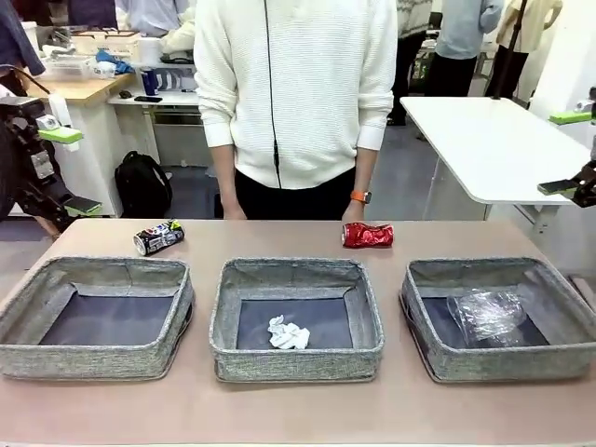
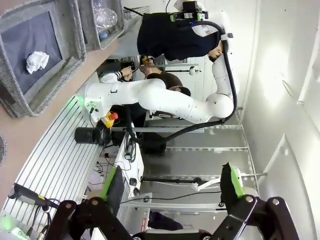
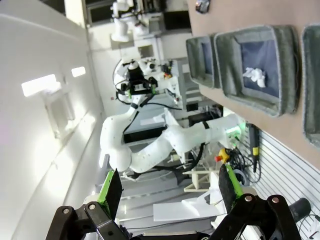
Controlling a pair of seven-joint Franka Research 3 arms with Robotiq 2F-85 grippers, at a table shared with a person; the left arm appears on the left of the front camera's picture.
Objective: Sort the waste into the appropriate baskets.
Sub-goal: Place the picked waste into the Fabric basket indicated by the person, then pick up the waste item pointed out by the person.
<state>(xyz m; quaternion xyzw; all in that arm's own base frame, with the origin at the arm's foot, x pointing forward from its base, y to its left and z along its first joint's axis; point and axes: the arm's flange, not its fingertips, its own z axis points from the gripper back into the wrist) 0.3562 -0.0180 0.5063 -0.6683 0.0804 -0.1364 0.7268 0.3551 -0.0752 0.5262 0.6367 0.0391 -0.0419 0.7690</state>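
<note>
— What's sorted?
— Paper wad in the middle basket; clear plastic wrap in the right basket.
— Outstanding?
— You have the dark can and the red can on the table. Left gripper and right gripper spread, empty.

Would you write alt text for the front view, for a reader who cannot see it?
Three grey woven baskets sit in a row on a table: the middle basket holds a crumpled white paper wad, the right basket crumpled clear plastic wrap. Beyond them lie a dark printed can and a crushed red can, near a person.
</note>
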